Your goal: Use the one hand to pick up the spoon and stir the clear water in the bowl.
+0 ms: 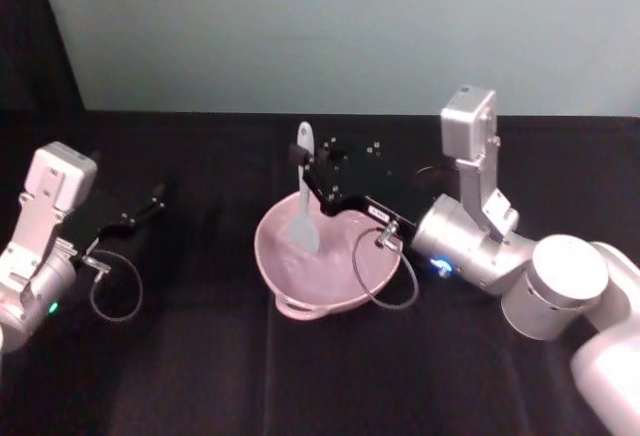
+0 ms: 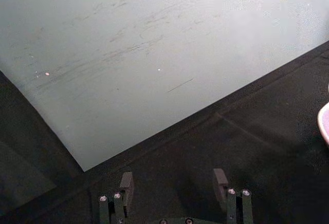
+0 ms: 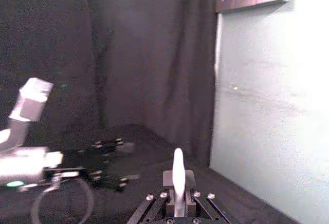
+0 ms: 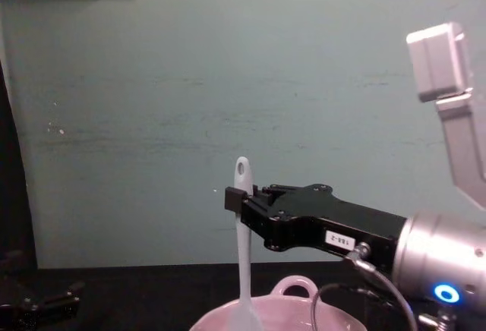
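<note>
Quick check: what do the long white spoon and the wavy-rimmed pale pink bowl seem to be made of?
Long white spoon: probably plastic, smooth and matte; it is thin, and its scoop end looks slightly translucent. Wavy-rimmed pale pink bowl: likely plastic or glazed ceramic; smooth wall with a moulded loop handle, can't tell which. Right gripper is shut on the spoon's handle; left gripper is parked, open.
</note>
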You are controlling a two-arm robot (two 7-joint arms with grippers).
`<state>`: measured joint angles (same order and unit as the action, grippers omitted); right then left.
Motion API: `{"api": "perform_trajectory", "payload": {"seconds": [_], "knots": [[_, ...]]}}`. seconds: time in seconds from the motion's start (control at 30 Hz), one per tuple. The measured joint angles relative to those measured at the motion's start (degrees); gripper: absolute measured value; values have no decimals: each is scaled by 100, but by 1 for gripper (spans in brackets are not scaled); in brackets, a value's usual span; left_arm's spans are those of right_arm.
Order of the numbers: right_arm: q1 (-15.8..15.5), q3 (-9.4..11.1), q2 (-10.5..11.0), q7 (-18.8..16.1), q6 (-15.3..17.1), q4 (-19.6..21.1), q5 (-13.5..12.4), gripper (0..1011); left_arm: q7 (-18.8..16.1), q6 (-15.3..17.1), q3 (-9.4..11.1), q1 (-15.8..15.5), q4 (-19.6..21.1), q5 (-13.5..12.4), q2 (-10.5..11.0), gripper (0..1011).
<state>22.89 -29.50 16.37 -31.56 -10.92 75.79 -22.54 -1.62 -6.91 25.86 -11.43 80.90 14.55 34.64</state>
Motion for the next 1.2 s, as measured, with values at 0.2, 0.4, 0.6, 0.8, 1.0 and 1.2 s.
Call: {"api": "perform_trajectory", "payload": {"seconds": [0.2, 0.4, 0.6, 0.8, 1.0, 1.2], "knots": [[253, 92, -188, 169, -314, -531, 246, 116, 0, 0, 0, 0, 0, 0, 0, 1011], [258, 296, -102, 280, -458, -562, 397, 114, 0, 0, 0, 0, 0, 0, 0, 1011], [-50, 486, 204, 156, -220, -36, 295, 114, 0, 0, 0, 0, 0, 0, 0, 1011], [-503, 547, 522, -124, 154, 634, -48, 114, 0, 0, 0, 0, 0, 0, 0, 1011], [-713, 406, 608, -309, 353, 951, -321, 114, 0, 0, 0, 0, 0, 0, 0, 1011], [-463, 175, 372, -356, 369, 704, -389, 114, 0, 0, 0, 0, 0, 0, 0, 1011]]}}
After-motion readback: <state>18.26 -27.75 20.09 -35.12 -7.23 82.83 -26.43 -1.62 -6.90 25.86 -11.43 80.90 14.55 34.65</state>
